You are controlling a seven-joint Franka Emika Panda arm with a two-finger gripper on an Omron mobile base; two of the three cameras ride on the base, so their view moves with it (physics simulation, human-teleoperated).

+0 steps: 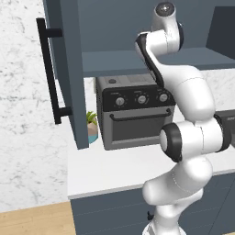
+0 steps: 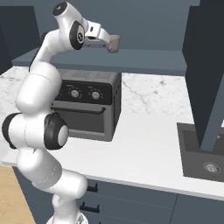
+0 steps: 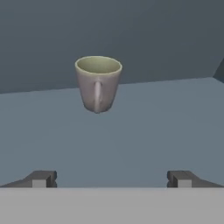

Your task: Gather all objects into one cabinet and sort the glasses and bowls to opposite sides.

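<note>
A white robot arm reaches up into an open slate-blue wall cabinet above a toaster oven. Its gripper is spread wide and empty. Just beyond it, a pinkish-beige cup stands upright on the cabinet shelf. This cup appears placed; the other mugs and the bowl remain to be gathered and sorted.
</note>
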